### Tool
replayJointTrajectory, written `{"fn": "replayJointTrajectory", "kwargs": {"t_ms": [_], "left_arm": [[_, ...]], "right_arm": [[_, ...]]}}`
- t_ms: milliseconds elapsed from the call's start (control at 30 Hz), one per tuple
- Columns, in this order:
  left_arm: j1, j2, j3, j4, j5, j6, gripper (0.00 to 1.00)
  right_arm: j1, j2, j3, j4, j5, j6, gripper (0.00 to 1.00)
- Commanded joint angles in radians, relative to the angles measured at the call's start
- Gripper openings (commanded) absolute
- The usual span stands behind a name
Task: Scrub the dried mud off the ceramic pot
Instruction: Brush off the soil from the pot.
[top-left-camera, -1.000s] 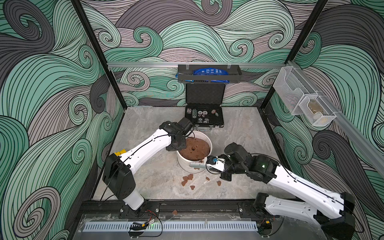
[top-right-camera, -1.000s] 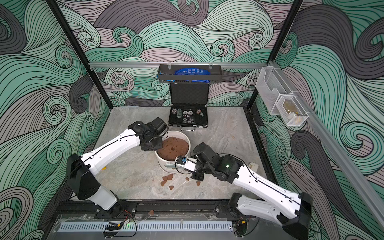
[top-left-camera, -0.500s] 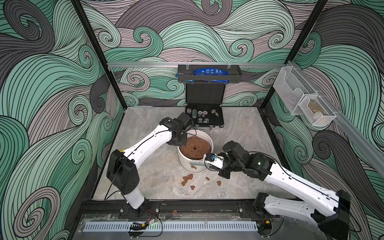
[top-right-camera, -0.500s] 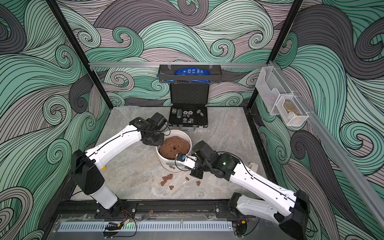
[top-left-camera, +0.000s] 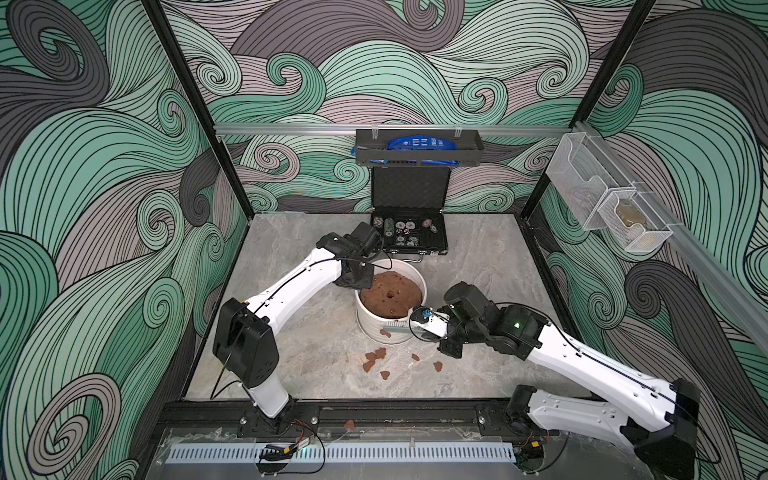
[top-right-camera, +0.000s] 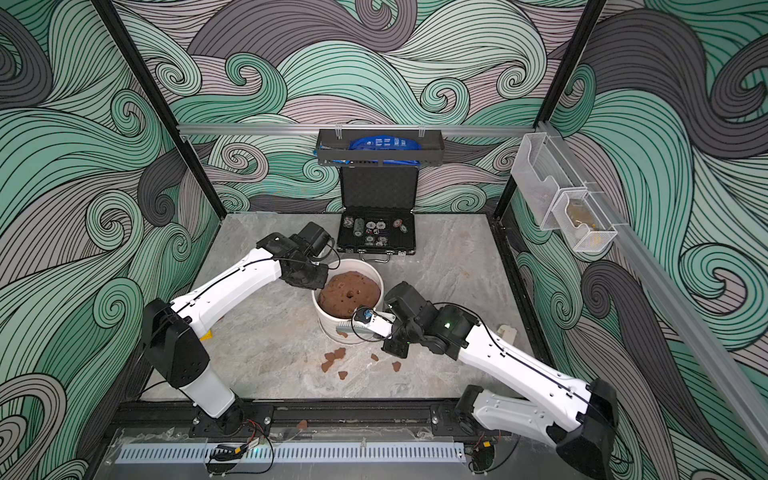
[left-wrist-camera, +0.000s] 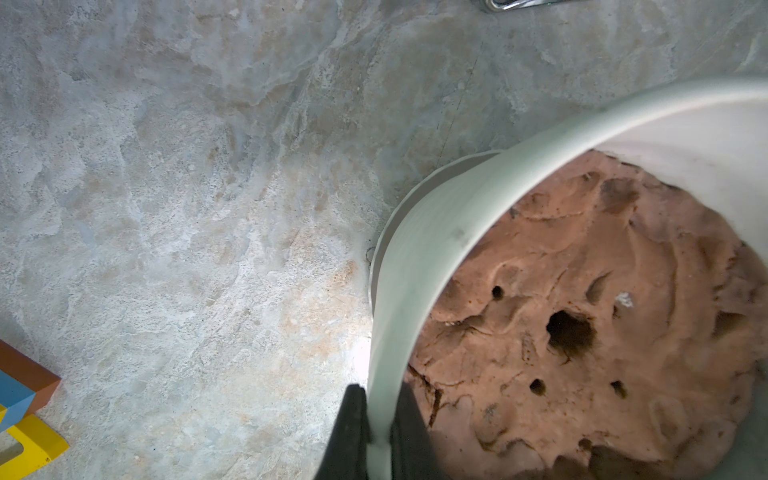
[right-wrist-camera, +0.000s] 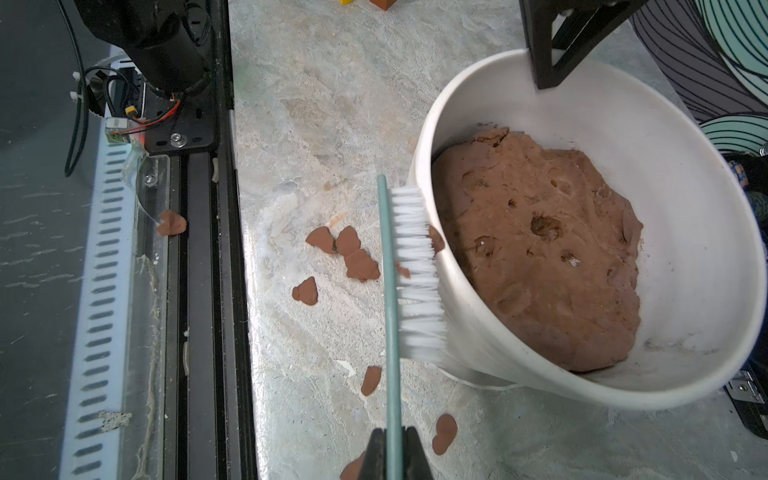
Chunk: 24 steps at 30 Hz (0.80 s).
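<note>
My left tool (left-wrist-camera: 380, 401) is clamped on the pot (right-wrist-camera: 540, 62) rim. My right tool (right-wrist-camera: 392, 442) is clamped on the brush (right-wrist-camera: 415, 274), which has moved a little against the pot's side. Mud bits (right-wrist-camera: 360, 264) lie on the table (right-wrist-camera: 316, 124). One patch (right-wrist-camera: 436, 240) still sticks beside the brush, so I keep scrubbing.

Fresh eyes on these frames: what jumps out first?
A white pot stands in the middle of the table, filled with a brown mound, and the left pincer is shut on its rim. The right pincer grips a brush whose white bristles press the pot's outer wall. Reddish-brown mud chips lie scattered on the table in front of the pot.
</note>
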Motion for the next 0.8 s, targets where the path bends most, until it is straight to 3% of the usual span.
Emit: {"fn": "replayJointTrajectory", "kwargs": {"t_ms": [0, 167, 433, 767], "left_arm": [[0.010, 0.052, 0.005, 0.012, 0.039, 0.075, 0.00], [0.018, 0.059, 0.019, 0.012, 0.038, 0.079, 0.00], [0.027, 0.061, 0.028, 0.011, 0.039, 0.081, 0.01], [0.030, 0.080, 0.056, 0.014, 0.087, 0.043, 0.02]], "right_arm": [[-0.003, -0.005, 0.029, -0.100, 0.044, -0.003, 0.00], [-0.001, -0.024, 0.092, -0.113, -0.041, -0.028, 0.00], [0.052, 0.019, 0.063, 0.032, -0.128, -0.021, 0.00], [0.081, 0.096, 0.003, 0.147, -0.021, 0.088, 0.00]]}}
